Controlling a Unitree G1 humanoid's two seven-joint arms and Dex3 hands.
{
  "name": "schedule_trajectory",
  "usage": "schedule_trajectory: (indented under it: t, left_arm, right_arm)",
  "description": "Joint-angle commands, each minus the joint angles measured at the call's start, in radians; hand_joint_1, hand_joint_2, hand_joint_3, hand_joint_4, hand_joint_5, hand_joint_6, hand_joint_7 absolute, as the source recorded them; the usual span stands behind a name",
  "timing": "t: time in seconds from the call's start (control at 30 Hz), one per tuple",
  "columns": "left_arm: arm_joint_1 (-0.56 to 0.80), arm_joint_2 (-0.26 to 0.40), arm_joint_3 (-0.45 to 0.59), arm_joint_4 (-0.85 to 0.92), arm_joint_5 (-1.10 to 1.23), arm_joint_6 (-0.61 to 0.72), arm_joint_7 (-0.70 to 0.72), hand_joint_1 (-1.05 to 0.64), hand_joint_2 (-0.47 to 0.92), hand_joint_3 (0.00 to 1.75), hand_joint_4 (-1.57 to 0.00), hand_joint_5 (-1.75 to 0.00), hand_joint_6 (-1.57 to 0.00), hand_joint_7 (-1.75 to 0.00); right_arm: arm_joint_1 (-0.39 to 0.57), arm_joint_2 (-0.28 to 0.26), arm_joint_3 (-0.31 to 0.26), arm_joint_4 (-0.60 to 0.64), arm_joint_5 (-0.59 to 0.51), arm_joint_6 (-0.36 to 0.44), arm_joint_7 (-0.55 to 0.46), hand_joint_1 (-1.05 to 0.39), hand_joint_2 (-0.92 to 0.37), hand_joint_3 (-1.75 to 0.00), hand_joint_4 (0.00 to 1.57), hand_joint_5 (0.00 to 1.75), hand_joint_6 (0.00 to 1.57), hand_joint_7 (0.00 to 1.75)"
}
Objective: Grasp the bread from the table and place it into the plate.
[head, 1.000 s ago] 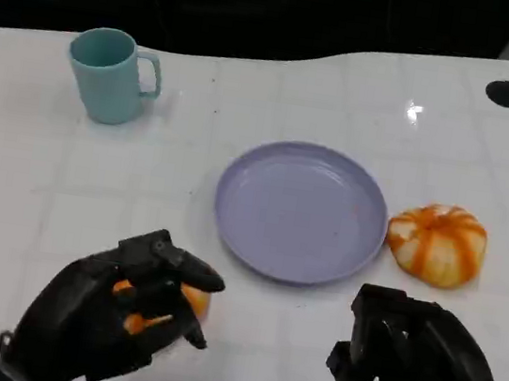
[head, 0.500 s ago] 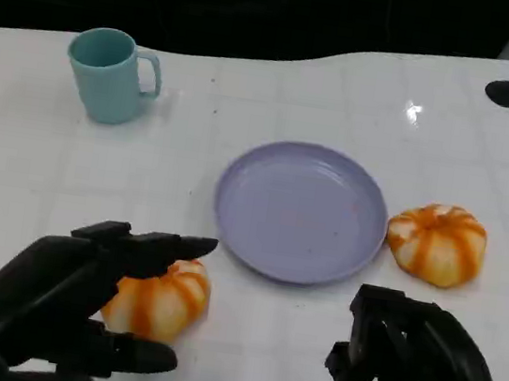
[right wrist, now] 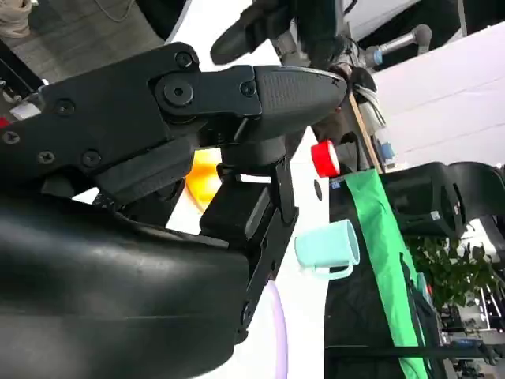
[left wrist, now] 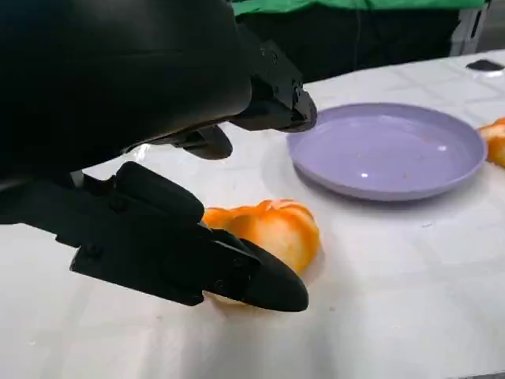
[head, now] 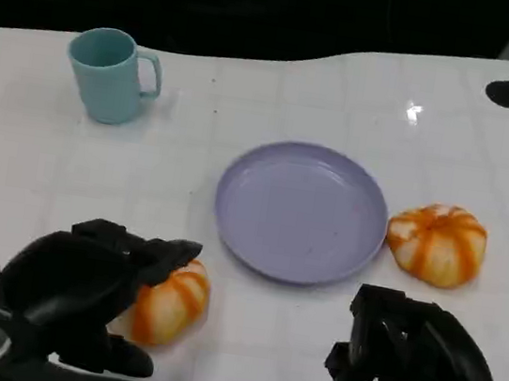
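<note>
Left hand open over bread beside the plate.

You have two pieces of bread, both round, domed and orange with pale stripes. One bread lies on the white surface near the front edge, left of and near the plate, partly covered by the left hand. The other bread sits just beside the plate's right rim. The plate is lavender, round, shallow and upright.
</note>
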Motion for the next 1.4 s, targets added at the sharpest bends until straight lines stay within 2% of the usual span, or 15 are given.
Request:
schedule_trajectory:
  t: [0.03, 0.2, 0.43, 0.57, 0.6, 0.63, 0.67, 0.7, 0.77, 0.8, 0.83, 0.9, 0.97, 1.17, 1.4]
  left_arm:
    - [-0.05, 0.001, -0.042, 0.093, 0.039, 0.027, 0.039, -0.73, 0.91, 0.02, -0.26, -0.31, -0.28, -0.01]
    - [-0.133, -0.015, -0.097, 0.248, 0.06, 0.081, 0.046, -0.67, 0.91, 0.0, -0.29, -0.22, -0.27, 0.0]
    - [-0.229, -0.024, -0.173, 0.5, 0.052, 0.057, 0.152, -0.63, 0.89, 0.0, -0.34, -0.19, -0.31, -0.01]
    - [-0.251, -0.023, -0.195, 0.581, 0.014, 0.032, 0.181, -0.54, 0.91, 0.01, -0.42, -0.2, -0.36, -0.03]
    - [-0.252, -0.022, -0.193, 0.596, -0.003, 0.017, 0.193, -0.46, 0.91, 0.01, -0.52, -0.25, -0.46, -0.07]
    - [-0.252, -0.021, -0.19, 0.607, -0.018, 0.003, 0.207, -0.4, 0.92, 0.01, -0.55, -0.42, -0.56, -0.08]
    - [-0.25, -0.018, -0.187, 0.617, -0.03, -0.015, 0.233, -0.35, 0.92, 0.11, -0.59, -0.67, -0.71, -0.11]
    - [-0.251, -0.015, -0.186, 0.627, -0.038, -0.032, 0.258, -0.3, 0.92, 0.23, -0.69, -0.85, -0.9, -0.16]
    - [-0.255, -0.01, -0.183, 0.649, -0.052, -0.067, 0.31, -0.27, 0.92, 0.39, -0.82, -0.98, -1.08, -0.22]
    - [-0.257, -0.007, -0.182, 0.666, -0.054, -0.096, 0.36, -0.26, 0.9, 0.49, -0.84, -1.2, -1.11, -0.37]
    - [-0.259, -0.006, -0.18, 0.682, -0.055, -0.122, 0.406, -0.26, 0.87, 0.57, -0.81, -1.52, -0.9, -1.04]
    - [-0.261, -0.006, -0.179, 0.699, -0.051, -0.153, 0.474, -0.25, 0.87, 0.64, -0.83, -1.72, -0.67, -1.67]
    - [-0.266, -0.006, -0.18, 0.703, -0.039, -0.158, 0.522, -0.26, 0.87, 0.64, -0.81, -1.74, -0.62, -1.73]
    - [-0.265, 0.0, -0.173, 0.678, -0.016, -0.135, 0.582, -0.24, 0.85, 0.62, -0.77, -1.75, -0.59, -1.75]
    - [-0.216, 0.001, -0.138, 0.522, -0.004, -0.065, 0.6, -0.23, 0.78, 0.59, -0.76, -1.75, -0.58, -1.75]
  right_arm:
    - [0.005, -0.012, -0.009, -0.014, 0.005, 0.006, -0.002, -0.93, -0.92, -0.37, 1.21, 1.65, 1.05, 1.5]
    - [0.008, -0.012, -0.009, -0.012, 0.006, 0.004, 0.001, -0.92, -0.92, -0.36, 1.21, 1.65, 1.05, 1.5]
    - [0.011, -0.015, -0.009, -0.021, 0.006, 0.014, -0.003, -0.92, -0.92, -0.37, 1.2, 1.65, 1.04, 1.5]
    - [0.011, -0.014, -0.009, -0.022, 0.006, 0.017, -0.003, -0.93, -0.92, -0.36, 1.21, 1.64, 1.05, 1.5]
    - [0.011, -0.014, -0.008, -0.023, 0.004, 0.016, -0.004, -0.93, -0.92, -0.35, 1.21, 1.64, 1.05, 1.5]
    - [0.012, -0.014, -0.007, -0.024, 0.003, 0.015, -0.004, -0.93, -0.92, -0.35, 1.21, 1.64, 1.05, 1.5]
    - [0.012, -0.014, -0.007, -0.025, 0.003, 0.015, -0.004, -0.94, -0.92, -0.35, 1.21, 1.64, 1.05, 1.5]
    - [0.011, -0.013, -0.008, -0.023, 0.004, 0.012, -0.001, -0.93, -0.92, -0.35, 1.22, 1.64, 1.05, 1.49]
    - [0.01, -0.013, -0.009, -0.02, 0.006, 0.01, 0.001, -0.93, -0.92, -0.35, 1.22, 1.64, 1.05, 1.49]
    - [0.01, -0.013, -0.009, -0.02, 0.005, 0.01, 0.0, -0.93, -0.92, -0.35, 1.22, 1.63, 1.05, 1.49]
    - [0.01, -0.014, -0.01, -0.021, 0.003, 0.011, -0.002, -0.93, -0.92, -0.36, 1.22, 1.63, 1.05, 1.49]
    - [0.008, -0.017, -0.011, -0.017, 0.0, 0.009, -0.001, -0.93, -0.92, -0.36, 1.22, 1.63, 1.05, 1.49]
    - [0.004, -0.021, -0.015, -0.012, 0.001, 0.007, 0.003, -0.93, -0.92, -0.38, 1.21, 1.63, 1.05, 1.5]
    - [0.0, -0.018, -0.019, -0.005, 0.007, 0.006, 0.006, -0.93, -0.91, -0.37, 1.23, 1.64, 1.05, 1.5]
    - [0.005, -0.014, -0.016, -0.002, 0.009, 0.002, 0.012, -0.93, -0.92, -0.34, 1.23, 1.63, 1.06, 1.49]
